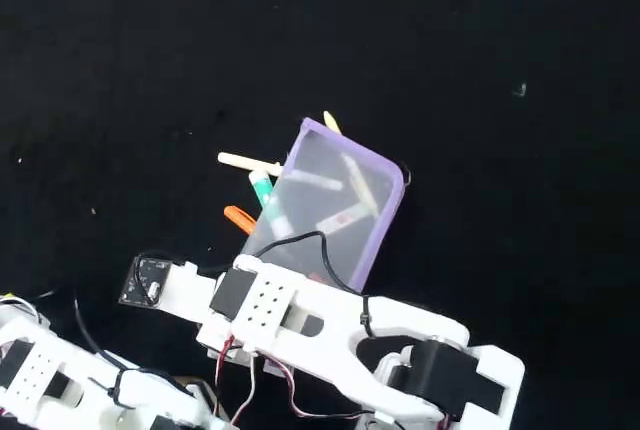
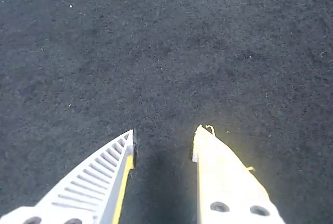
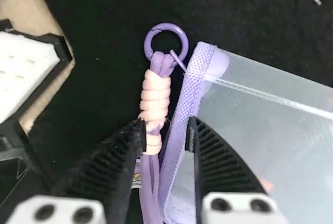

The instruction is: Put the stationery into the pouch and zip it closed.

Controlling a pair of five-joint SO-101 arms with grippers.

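Observation:
A clear pouch (image 1: pixel 325 205) with purple edging lies tilted at the table's middle, with several pens under it. Sticking out along its left side are a cream pen (image 1: pixel 248 162), a green one (image 1: pixel 262 190) and an orange one (image 1: pixel 240 218). A yellow tip (image 1: pixel 331 122) shows at its far corner. My right arm (image 1: pixel 300 315) lies across the pouch's near corner. My right gripper (image 3: pixel 164 127) is shut on the purple-and-pink pull strap (image 3: pixel 154 99) and the pouch's edge (image 3: pixel 179 109). My left gripper (image 2: pixel 164 135) is open over bare black cloth.
Black cloth (image 1: pixel 520 150) covers the table. The left arm (image 1: pixel 40 370) sits at the near left corner, close beside the right arm's wrist. Cables (image 1: pixel 250 380) hang under the right arm.

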